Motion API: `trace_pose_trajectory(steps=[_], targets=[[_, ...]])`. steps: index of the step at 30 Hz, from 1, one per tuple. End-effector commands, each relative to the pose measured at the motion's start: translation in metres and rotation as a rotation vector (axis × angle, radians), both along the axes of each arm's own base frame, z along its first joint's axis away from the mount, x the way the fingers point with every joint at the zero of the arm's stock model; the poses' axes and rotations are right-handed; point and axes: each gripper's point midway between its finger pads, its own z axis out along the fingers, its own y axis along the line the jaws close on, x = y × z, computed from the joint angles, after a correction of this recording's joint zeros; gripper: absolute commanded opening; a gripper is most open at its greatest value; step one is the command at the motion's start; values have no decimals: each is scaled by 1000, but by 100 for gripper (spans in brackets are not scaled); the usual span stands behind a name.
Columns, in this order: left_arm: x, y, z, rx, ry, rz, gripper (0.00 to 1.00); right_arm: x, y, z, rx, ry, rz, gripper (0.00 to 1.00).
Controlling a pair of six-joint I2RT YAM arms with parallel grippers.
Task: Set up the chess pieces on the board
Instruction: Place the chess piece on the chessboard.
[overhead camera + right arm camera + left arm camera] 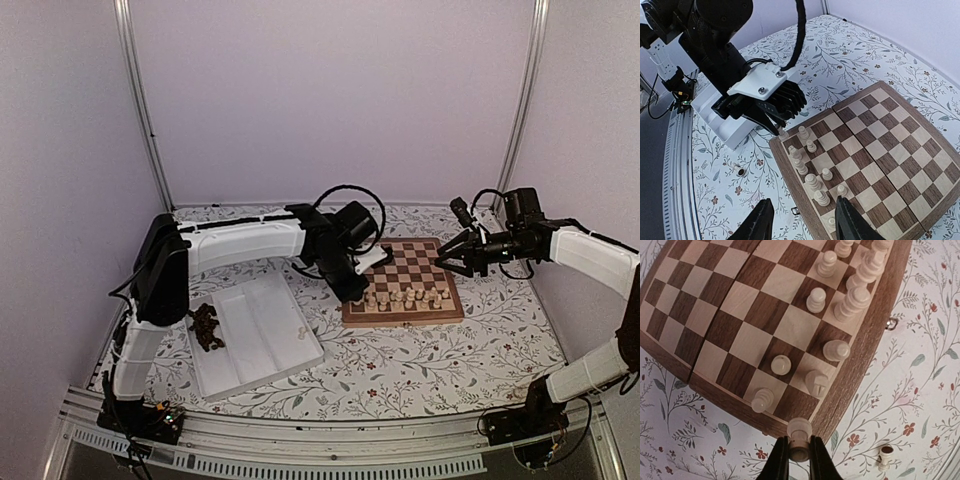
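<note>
Left tool (799, 459) pinches flat-topped cream wooden rook (799, 429)

One board (425, 262) lay on the bench (400, 365). At least ten cream pieces (816, 300) stood along the board's near side. The left wrist view cut off the rest, so the full number could not be told. One more cream piece (799, 432) sat pinched in the left tool (799, 442), just off the board's corner. Another single one (737, 170) lay on the bench near that corner. Left of the board was one white tray (250, 330) with two compartments. In the tray was one heap of dark pieces (207, 328), too tangled to count. There were two arms, a left arm (245, 245) and a right arm (590, 255), and two tools, counting the right tool (804, 202).
</note>
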Motion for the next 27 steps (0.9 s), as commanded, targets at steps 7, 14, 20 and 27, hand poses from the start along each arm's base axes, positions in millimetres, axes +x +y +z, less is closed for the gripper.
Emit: trace_pose_trajectory(steps=[7,14,20,27], targets=[[8,1,-20,30,29,22,4,-5,1,-4,-1,12,18,45],[10,0,-27,37,32,25,5,-6,1,-5,1,18,22,45],[11,0,-32,44,37,28,5,-7,1,-5,2,19,26,45],[13,0,-34,54,31,34,14,-7,2,-5,5,21,30,46]])
